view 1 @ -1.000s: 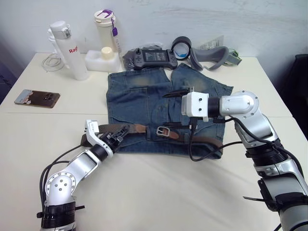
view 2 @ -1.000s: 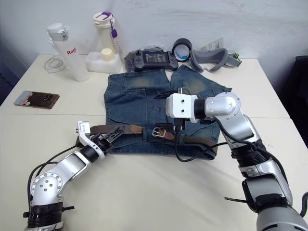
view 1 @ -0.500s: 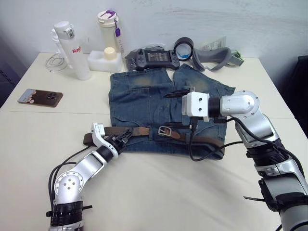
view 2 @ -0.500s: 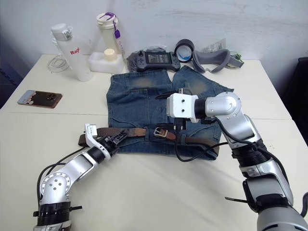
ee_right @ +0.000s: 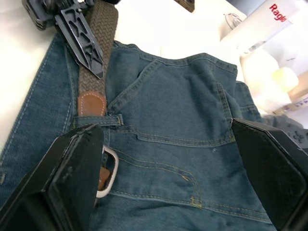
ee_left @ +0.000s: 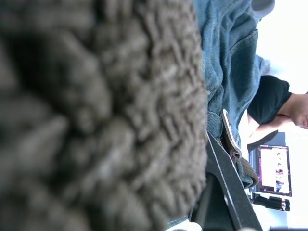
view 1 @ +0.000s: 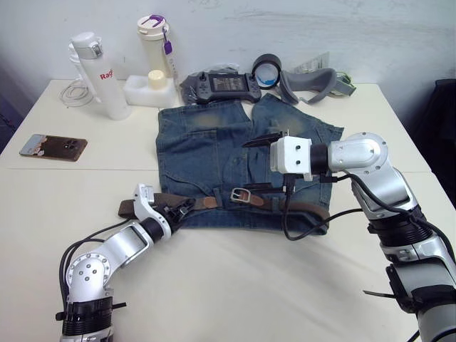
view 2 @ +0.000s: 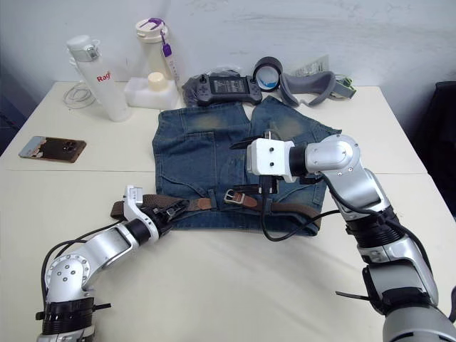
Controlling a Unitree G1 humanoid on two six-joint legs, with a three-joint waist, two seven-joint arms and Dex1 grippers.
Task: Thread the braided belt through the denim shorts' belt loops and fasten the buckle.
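Denim shorts [view 1: 228, 160] flat at table [view 1: 235, 285] centre, waistband on near side. Braided belt [view 1: 214, 201] along waistband, buckle [view 1: 244, 195] near middle. Two bottles [view 1: 100, 75] far left; phone [view 1: 54, 147] left; controller [view 1: 224, 85] and padded band [view 1: 308, 85] beyond shorts.

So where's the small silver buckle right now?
In the left eye view the small silver buckle lies on the waistband of the blue denim shorts, near its middle, below the open right gripper and to the right of the brown belt's tan tip.
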